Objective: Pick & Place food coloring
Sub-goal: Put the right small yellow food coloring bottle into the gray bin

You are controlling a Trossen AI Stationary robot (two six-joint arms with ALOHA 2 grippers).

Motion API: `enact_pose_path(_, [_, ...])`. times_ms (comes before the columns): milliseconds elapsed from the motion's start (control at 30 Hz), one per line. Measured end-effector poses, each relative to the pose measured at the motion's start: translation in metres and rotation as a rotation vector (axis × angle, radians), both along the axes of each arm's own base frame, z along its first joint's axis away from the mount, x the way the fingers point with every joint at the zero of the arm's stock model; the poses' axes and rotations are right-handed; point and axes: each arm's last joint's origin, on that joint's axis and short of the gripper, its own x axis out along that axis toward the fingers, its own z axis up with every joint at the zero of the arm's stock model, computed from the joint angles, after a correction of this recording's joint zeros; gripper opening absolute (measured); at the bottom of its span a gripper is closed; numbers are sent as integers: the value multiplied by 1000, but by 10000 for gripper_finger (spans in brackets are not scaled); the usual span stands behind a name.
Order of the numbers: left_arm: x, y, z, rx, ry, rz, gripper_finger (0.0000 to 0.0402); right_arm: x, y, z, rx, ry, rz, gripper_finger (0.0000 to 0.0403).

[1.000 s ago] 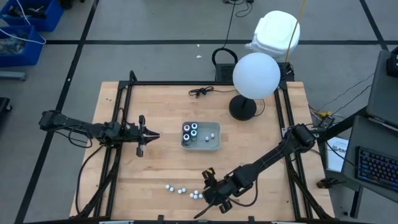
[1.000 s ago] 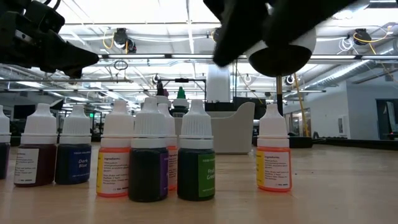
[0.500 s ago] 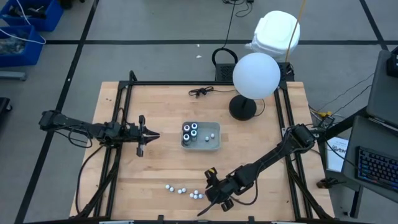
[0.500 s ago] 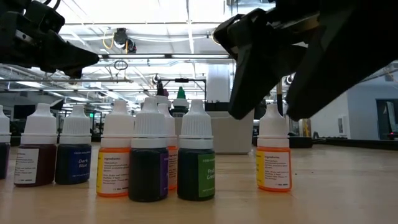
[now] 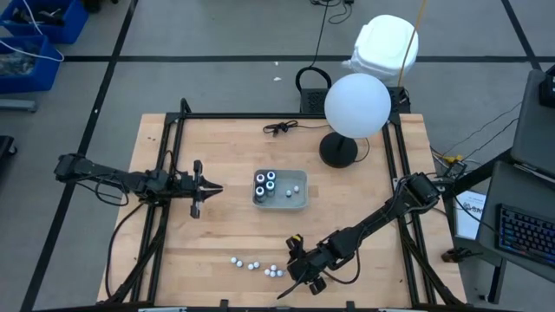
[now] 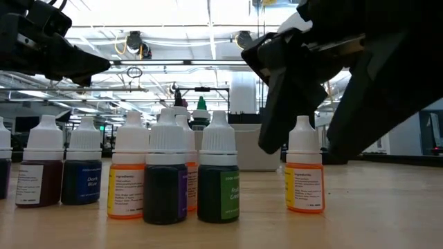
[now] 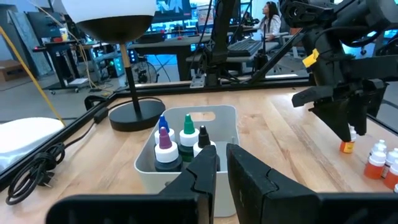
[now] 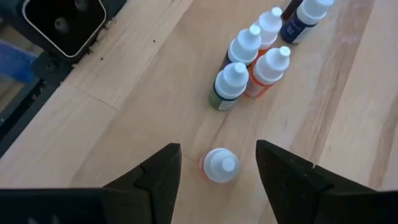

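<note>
the right gripper [image 8: 217, 168] hangs with its fingers [image 8: 155, 177] spread apart on either side of a lone orange bottle [image 8: 219, 165], not touching it. the rest of the white-capped food coloring bottles [image 8: 245, 68] cluster just beyond that orange bottle. further from it, the grey tray [image 5: 297, 203] holds dark bottles [image 5: 265, 185]. past the tray, the left gripper [image 5: 215, 188] waits, fingers nearly together and empty.

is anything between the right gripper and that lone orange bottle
Nothing visible. The open right gripper hangs directly over the lone orange bottle, fingers either side; the other bottles stand clustered apart.
</note>
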Motion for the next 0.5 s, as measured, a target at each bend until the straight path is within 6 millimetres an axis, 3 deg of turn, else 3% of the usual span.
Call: enact_pose_path(500, [0, 0, 0, 17, 0, 0, 47, 7, -11, -2, 75, 17, 8, 196])
